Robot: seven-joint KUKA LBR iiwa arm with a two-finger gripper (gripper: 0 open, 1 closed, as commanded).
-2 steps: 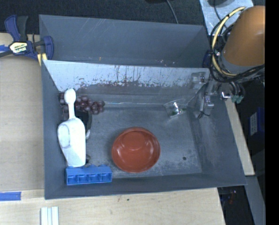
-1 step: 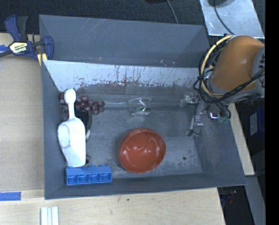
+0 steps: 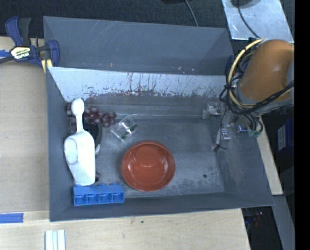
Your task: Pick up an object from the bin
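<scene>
While end effector (image 3: 221,141) nr bin wall (image 3: 240,163), red bowl (image 3: 148,165) well apart.

No legible text or labels

A round red bowl (image 3: 148,166) sits nearest the gripper (image 3: 220,141), apart from it toward the view's left and a little lower. Farther left of the gripper lies a small clear cup on its side, with a bunch of dark purple grapes (image 3: 95,117) just beyond it. Farthest from the gripper, a white scoop (image 3: 81,152) lies along the left wall of the bin (image 3: 238,176), handle toward the back. A blue studded brick (image 3: 98,196) touches its wide end.
</scene>
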